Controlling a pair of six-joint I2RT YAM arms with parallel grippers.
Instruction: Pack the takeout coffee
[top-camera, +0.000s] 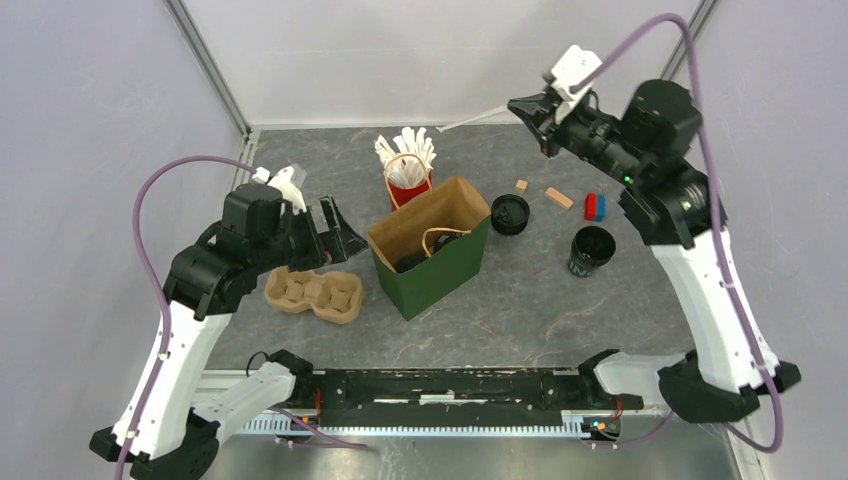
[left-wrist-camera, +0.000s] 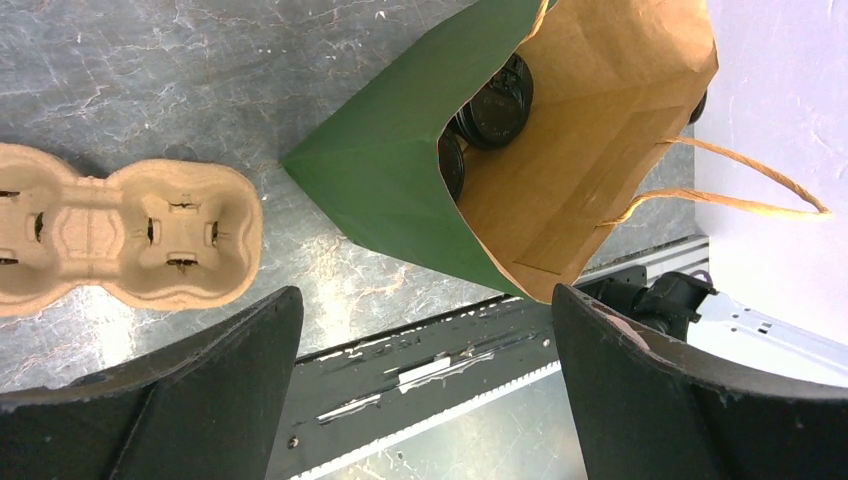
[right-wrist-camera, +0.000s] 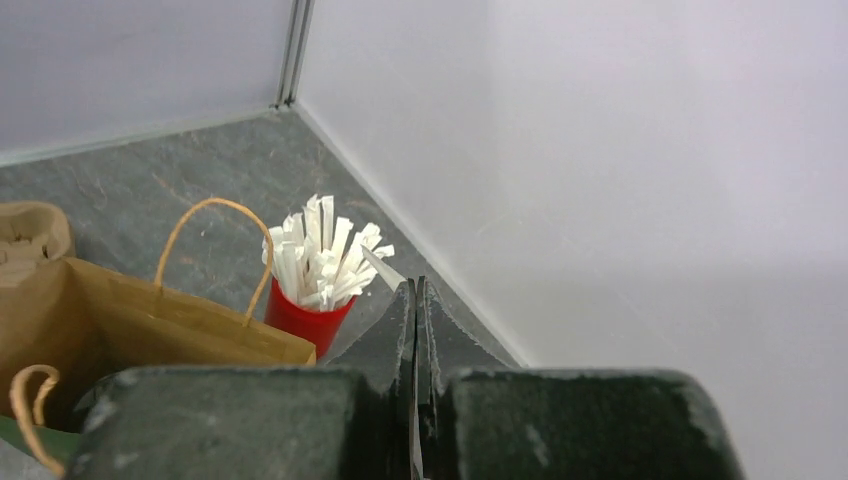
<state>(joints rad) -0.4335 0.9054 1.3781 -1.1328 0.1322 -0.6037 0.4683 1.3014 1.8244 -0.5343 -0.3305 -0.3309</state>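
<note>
The black paper cup (top-camera: 592, 250), marked with white lettering, is seen standing upright and uncovered on the grey table (top-camera: 520, 305), well to the right of the green paper bag (top-camera: 430, 262). Its flat round black lid (top-camera: 510, 213) is laid on the table apart from the cup, just beside the bag's right side.

The bag is stood open at the middle. In the left wrist view two dark lidded cups (left-wrist-camera: 497, 100) are shown lying inside it. A red cup of white sticks (top-camera: 407, 178) is placed just behind the bag, and a cardboard cup carrier (top-camera: 315, 293) is set to its left. Two small wooden blocks (top-camera: 558, 198) and a red and blue block (top-camera: 595, 207) are scattered behind the paper cup.

The left gripper (top-camera: 335, 228) is held above the table between the carrier and the bag. Its jaws are spread wide and nothing is gripped.

The right gripper (top-camera: 524, 106) is raised high over the far right of the table, away from the cup. Its jaws are pressed together, and a thin white stick (top-camera: 475, 121) appears to be pinched at their tips.
</note>
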